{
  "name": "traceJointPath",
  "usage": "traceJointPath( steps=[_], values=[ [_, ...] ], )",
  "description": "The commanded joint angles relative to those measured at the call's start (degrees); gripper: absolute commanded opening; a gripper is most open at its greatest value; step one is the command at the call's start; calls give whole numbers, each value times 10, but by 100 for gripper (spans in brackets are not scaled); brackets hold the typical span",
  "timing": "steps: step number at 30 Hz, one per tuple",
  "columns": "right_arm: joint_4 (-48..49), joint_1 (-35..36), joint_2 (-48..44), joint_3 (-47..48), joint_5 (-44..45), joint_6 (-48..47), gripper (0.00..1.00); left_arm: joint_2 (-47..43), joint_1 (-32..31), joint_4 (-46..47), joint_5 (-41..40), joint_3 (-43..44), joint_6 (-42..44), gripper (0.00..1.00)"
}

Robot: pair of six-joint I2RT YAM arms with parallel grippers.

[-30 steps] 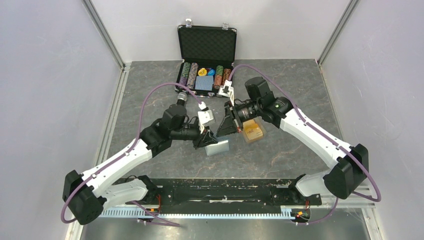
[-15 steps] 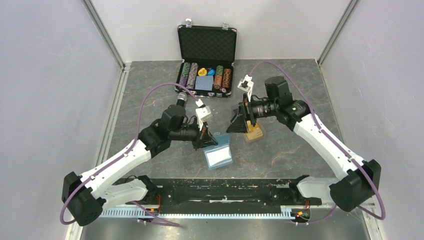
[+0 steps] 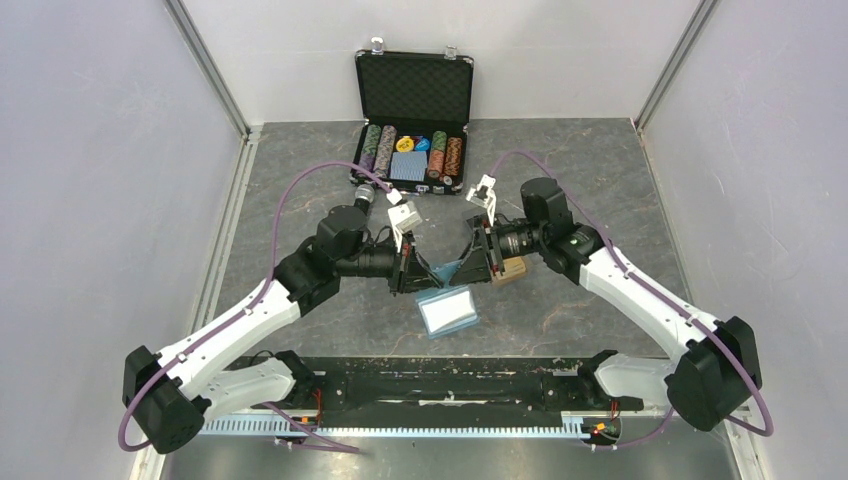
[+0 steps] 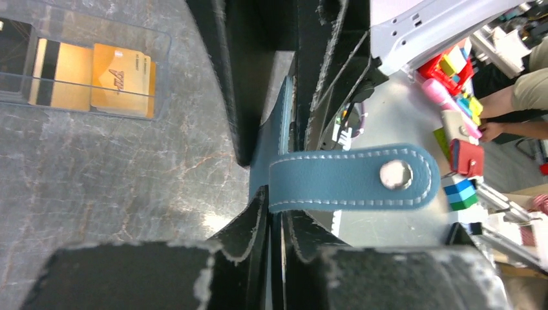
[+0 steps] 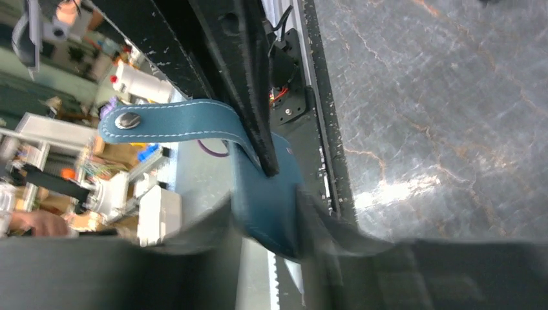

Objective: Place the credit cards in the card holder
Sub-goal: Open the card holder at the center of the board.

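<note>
Wallet [image 3: 448, 308] hangs open at frame centre, left gripper [image 3: 411, 274] clamped on its edge; right gripper [image 3: 480, 262] meets it, grip unclear.

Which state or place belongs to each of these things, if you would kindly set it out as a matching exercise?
Things:
1. card holder
2. credit cards
3. chip case
4. left end effector

States or places:
a. lying inside the clear box
b. clamped shut
c. lid raised, at the far end
d. unfolded, unsnapped

Pairs: 1-d, 2-a, 3-c, 4-b
</note>
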Motion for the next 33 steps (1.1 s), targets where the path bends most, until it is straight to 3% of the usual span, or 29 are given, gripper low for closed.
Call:
traceJointPath(
  steps=[1, 2, 7, 11, 14, 16, 23, 26, 30, 33],
  values=[
    [127, 21, 1, -15, -11, 79, 15, -7, 2, 36, 18, 25, -39, 26],
    [139, 23, 3, -18, -6, 86, 0, -8, 2, 33, 13, 27, -37, 37],
    [134, 20, -2, -21, 51, 85, 0, -45, 2, -19, -95, 35, -23, 100],
    [119, 8, -12, -23, 92, 86, 0, -93, 2, -67, -215, 34, -24, 100],
    [120, -10, -30, -32, 128, 93, 0, -116, 2, -124, -318, 34, -71, 100],
    [120, -27, -40, -39, 145, 99, 0, -119, 2, -155, -340, 33, -100, 100],
    [120, -63, -54, -56, 137, 108, 0, -96, 2, -155, -258, -7, -205, 100],
    [121, -64, -56, -62, 136, 111, 0, -82, 3, -80, -190, -41, -249, 100],
    [123, -64, -58, -68, 131, 115, 0, -53, 2, 46, -116, -87, -311, 89],
    [122, -63, -60, -71, 133, 118, 0, -27, 2, 72, -105, -91, -319, 83]
  ],
)
